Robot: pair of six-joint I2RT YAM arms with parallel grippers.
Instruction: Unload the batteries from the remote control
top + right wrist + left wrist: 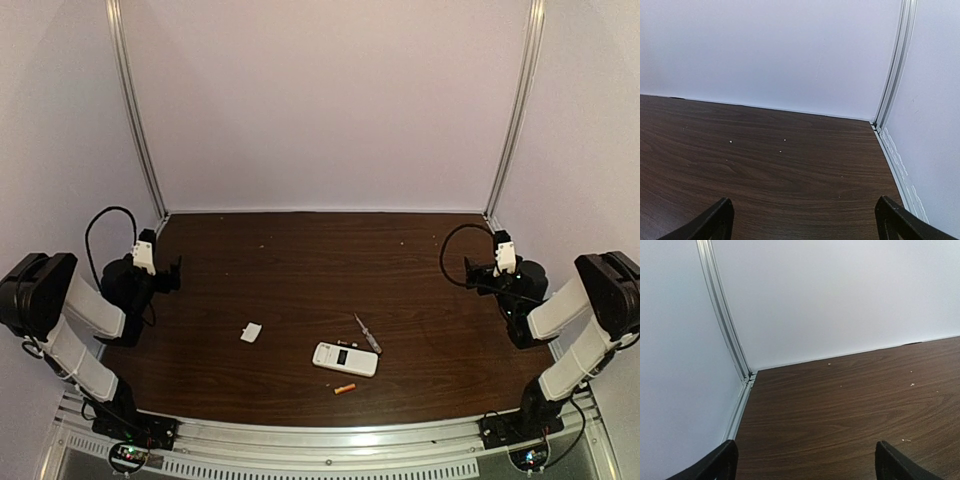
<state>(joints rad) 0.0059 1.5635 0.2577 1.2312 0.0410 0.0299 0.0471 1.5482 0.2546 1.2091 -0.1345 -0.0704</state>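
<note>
Plainly, the remote control [345, 359] lies flat on the dark wooden table [300, 260] with its dark display window [345, 357] facing up; any print on it is too small to read. The orange battery [344, 389] lies just beside the remote's near long edge, apart from it. The slim screwdriver [368, 335] lies slantwise at its far right corner; whether they touch cannot be told. A small white cover piece [251, 332] sits apart to the remote's left. The left gripper [805, 469] is well off to the remote's far left and the right gripper [802, 227] well off to its far right. Both are spread wide, with nothing between their fingers.
</note>
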